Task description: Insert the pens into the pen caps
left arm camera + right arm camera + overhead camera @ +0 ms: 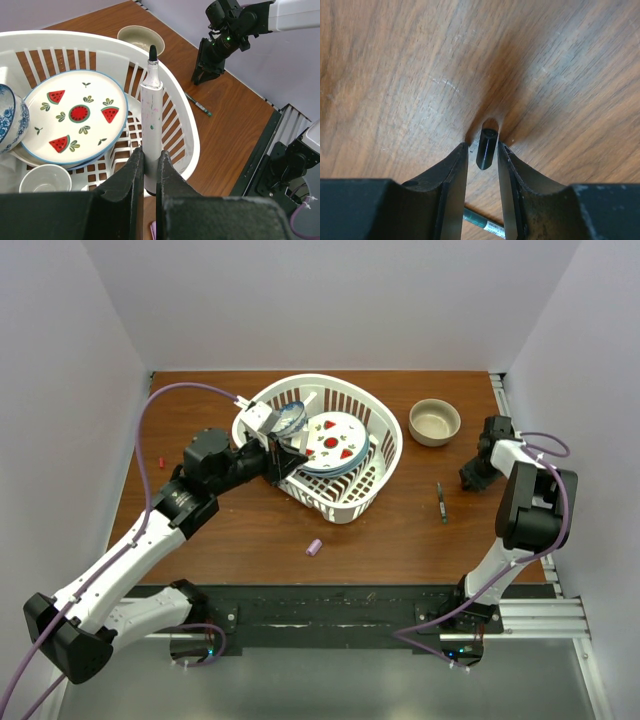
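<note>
My left gripper (150,152) is shut on a white-barrelled pen (151,115) with a black tip, held upright over the near rim of the white basket (192,145); the gripper also shows in the top view (283,458). My right gripper (483,145) points down at the table with its jaws narrowly apart around a short black pen cap (486,149); a gap shows on the cap's left side. In the top view this gripper (472,480) is at the far right. A dark pen (441,502) lies on the table. A lilac cap (314,547) and a red cap (161,458) lie loose.
The white basket (385,420) holds a watermelon plate (335,440), a blue-patterned bowl (10,117) and a small white cup (45,179). A beige bowl (435,422) stands at the back right. The dark pen also shows behind the right fingers (485,224).
</note>
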`<state>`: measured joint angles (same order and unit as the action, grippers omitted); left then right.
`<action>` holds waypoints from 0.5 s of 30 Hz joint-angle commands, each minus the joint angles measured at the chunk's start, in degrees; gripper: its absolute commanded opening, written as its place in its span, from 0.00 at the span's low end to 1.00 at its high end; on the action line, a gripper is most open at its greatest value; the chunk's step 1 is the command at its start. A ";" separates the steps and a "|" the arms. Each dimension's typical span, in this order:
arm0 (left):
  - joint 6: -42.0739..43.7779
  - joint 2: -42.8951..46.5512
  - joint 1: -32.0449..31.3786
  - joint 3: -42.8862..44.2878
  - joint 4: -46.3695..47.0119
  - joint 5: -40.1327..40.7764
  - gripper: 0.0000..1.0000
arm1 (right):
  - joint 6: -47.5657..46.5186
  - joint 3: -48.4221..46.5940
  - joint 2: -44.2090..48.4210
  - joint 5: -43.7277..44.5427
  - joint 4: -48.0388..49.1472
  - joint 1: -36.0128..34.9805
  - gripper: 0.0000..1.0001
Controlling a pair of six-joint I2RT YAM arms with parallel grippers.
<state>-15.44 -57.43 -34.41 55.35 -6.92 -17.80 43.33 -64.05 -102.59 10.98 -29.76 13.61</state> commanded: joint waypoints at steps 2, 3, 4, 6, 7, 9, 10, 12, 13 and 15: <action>-0.11 0.21 0.84 -0.86 2.96 -0.39 0.00 | -1.06 -0.11 -0.95 2.81 2.07 0.72 0.34; -0.11 0.13 0.93 -0.86 3.05 -0.39 0.00 | -1.14 -0.28 -1.04 2.99 1.46 0.81 0.34; -0.20 0.21 1.01 -0.86 3.14 -0.48 0.00 | -1.14 -0.46 -1.30 3.34 1.20 0.81 0.33; -0.29 0.21 1.19 -0.86 3.14 -0.57 0.00 | -1.14 -1.07 -1.56 3.34 0.23 0.81 0.31; -0.38 0.30 1.28 -0.86 3.23 -0.65 0.00 | -1.14 -1.34 -2.00 3.17 -0.12 0.81 0.30; -0.47 0.39 1.45 -0.95 3.49 -0.74 0.00 | -1.32 -1.69 -2.44 3.34 -0.65 0.81 0.30; -0.55 0.39 1.63 -1.04 3.49 -0.66 0.00 | -1.23 -1.78 -2.62 3.52 -0.83 0.81 0.30; -0.55 0.39 1.54 -1.12 3.49 -0.57 0.00 | -1.32 -2.04 -3.15 4.04 -1.35 0.81 0.30; -0.55 0.48 1.54 -1.12 3.49 -0.57 0.00 | -1.32 -2.13 -3.32 4.13 -1.44 0.81 0.29; -0.55 0.39 1.63 -1.21 3.58 -0.57 0.00 | -1.41 -2.48 -3.85 4.40 -1.97 0.81 0.29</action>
<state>-15.55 -57.43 -33.26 54.48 -6.48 -17.80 42.52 -65.58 -103.90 12.29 -30.63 13.93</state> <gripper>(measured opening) 0.107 0.297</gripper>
